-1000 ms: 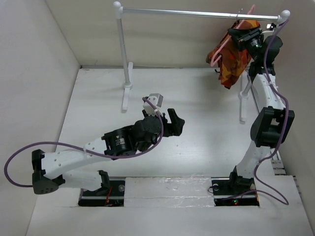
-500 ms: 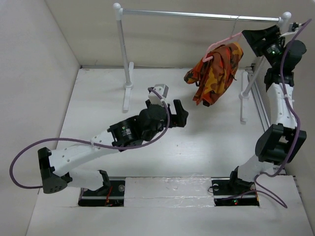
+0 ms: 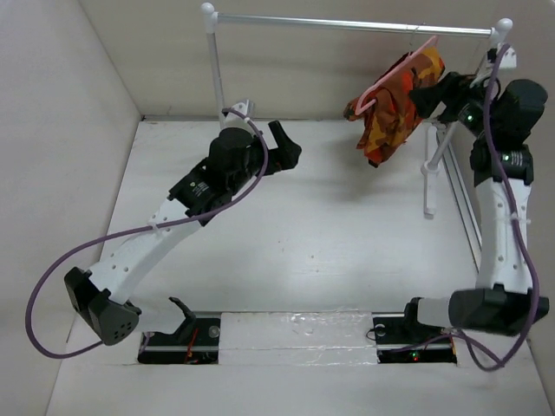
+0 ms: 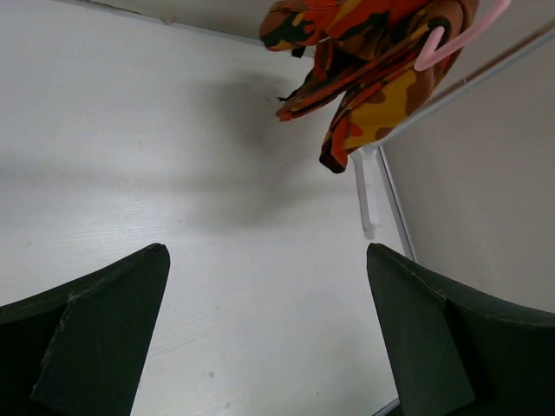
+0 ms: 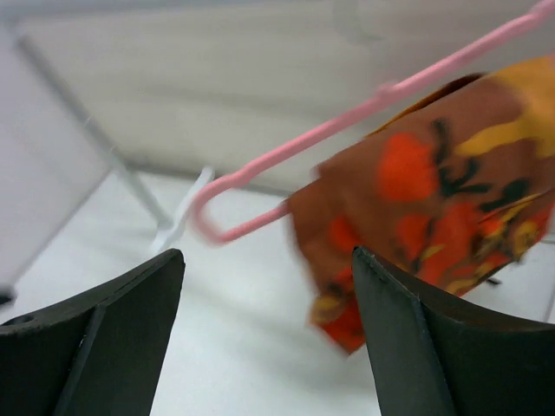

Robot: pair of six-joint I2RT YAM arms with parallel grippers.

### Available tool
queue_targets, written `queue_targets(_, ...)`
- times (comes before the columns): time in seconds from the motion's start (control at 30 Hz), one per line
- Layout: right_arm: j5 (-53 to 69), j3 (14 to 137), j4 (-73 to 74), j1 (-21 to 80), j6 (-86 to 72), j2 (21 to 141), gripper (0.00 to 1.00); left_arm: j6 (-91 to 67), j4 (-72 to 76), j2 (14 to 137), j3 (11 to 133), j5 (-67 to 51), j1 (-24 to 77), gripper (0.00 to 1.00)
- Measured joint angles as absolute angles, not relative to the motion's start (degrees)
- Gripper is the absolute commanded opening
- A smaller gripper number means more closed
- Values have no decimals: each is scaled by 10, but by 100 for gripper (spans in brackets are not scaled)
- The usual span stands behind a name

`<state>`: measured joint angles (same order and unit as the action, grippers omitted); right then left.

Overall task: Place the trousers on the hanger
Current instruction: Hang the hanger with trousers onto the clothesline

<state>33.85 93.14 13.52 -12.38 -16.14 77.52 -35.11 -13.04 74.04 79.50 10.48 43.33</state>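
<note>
The trousers (image 3: 392, 104), in orange, red and yellow camouflage, hang bunched over the pale pink hanger (image 3: 371, 91). The hanger's hook sits on the silver rail (image 3: 347, 24) near its right end. My right gripper (image 3: 425, 91) is open just right of the cloth, holding nothing. In the right wrist view the hanger (image 5: 303, 143) and the trousers (image 5: 434, 199) lie beyond the gripper (image 5: 269, 256). My left gripper (image 3: 290, 146) is open above the back of the table, left of the garment. Its wrist view shows the trousers (image 4: 373, 52) and hanger (image 4: 451, 39) far ahead of the gripper (image 4: 267, 251).
The rack's white left post (image 3: 217, 95) and its foot (image 3: 224, 169) stand behind my left arm. The right post (image 3: 434, 156) stands beside my right arm. White walls close in the table (image 3: 329, 251) on the left, back and right.
My right gripper opened, let go of the hanger and trousers, and drew back; the garment now swings on the rail. My left arm stretched toward the back and its jaws widened.
</note>
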Motion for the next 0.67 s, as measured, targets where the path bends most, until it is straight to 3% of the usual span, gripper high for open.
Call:
queue_targets(0.23, 310, 750, 185, -7, -37, 537, 83, -353, -146, 700, 751, 57, 374, 96)
queue_targets(0.43, 298, 630, 280, 1, 39, 355, 83, -347, -171, 645, 712, 61, 374, 96)
queue_targets(0.67, 282, 562, 387, 1, 80, 253, 83, -345, -183, 584, 642, 62, 374, 94)
